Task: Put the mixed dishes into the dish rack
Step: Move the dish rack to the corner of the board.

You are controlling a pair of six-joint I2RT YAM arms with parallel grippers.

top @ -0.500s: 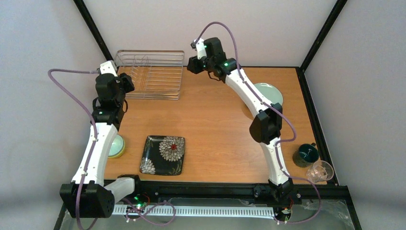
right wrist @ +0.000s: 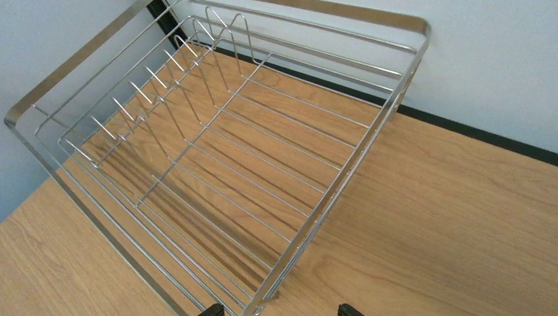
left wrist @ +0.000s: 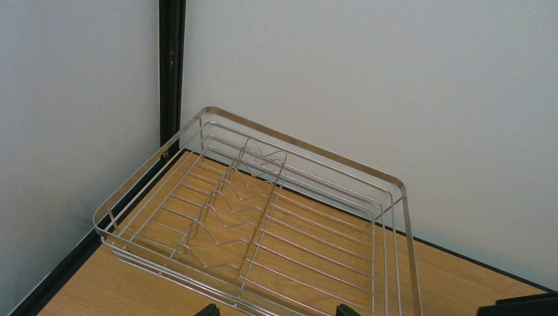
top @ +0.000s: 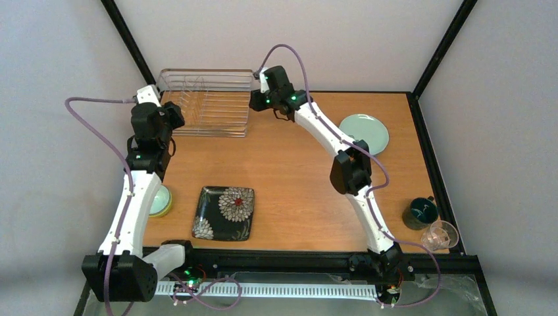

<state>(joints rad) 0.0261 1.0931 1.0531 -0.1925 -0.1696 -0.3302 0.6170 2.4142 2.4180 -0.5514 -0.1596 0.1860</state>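
The dish rack (top: 205, 102) (left wrist: 309, 146) (right wrist: 345, 178) stands at the table's back left and holds nothing. My left gripper (top: 175, 114) (left wrist: 276, 311) is open at its near left edge. My right gripper (top: 255, 99) (right wrist: 281, 311) is open at its near right corner, astride the rail without touching it. A black square floral plate (top: 224, 212) lies near the front. The pale mint plate (top: 364, 131) lies at the right. A dark green mug (top: 420, 212) and clear glass cup (top: 441, 235) stand at the front right. A yellow-green bowl (top: 161, 201) shows beside my left arm, half hidden.
White walls close in the back and both sides, with black frame posts (top: 125, 36) at the corners. A black rail (top: 289, 257) runs along the table's front edge by the arm bases. Purple cables loop off both arms.
My right arm has swung left and lower to the rack's right side, uncovering the pale mint plate. The left arm and the dishes have stayed put.
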